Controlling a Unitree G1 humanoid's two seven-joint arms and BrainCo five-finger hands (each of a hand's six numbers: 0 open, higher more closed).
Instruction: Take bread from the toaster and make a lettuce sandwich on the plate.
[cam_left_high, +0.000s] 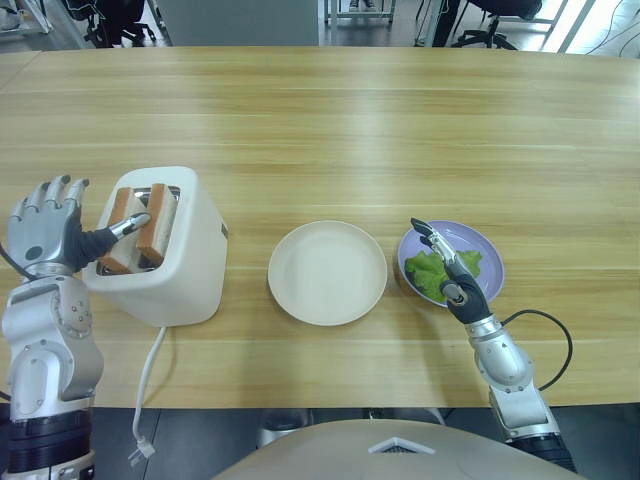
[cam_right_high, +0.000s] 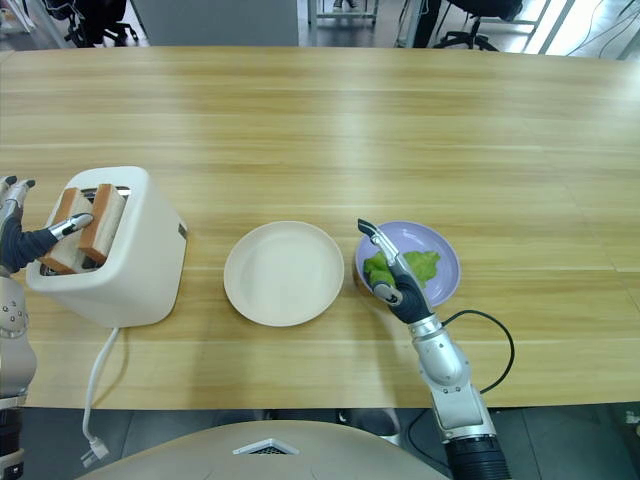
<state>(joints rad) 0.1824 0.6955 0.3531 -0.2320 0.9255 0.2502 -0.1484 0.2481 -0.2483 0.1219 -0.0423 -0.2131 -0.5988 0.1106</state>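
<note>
The left hand (cam_left_high: 45, 228), fingers spread, sits just left of the toaster (cam_left_high: 185, 265), one fingertip touching the upright bread (cam_left_high: 158, 226)

Two bread slices (cam_left_high: 160, 228) upright in toaster (cam_left_high: 190, 265)

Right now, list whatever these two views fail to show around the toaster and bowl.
Bread slices: lower parts hidden inside the toaster, both views.
Left hand: cut off by the left edge, right eye view.
Lettuce: partly covered by the right hand, both views; contact cannot be told.
</note>
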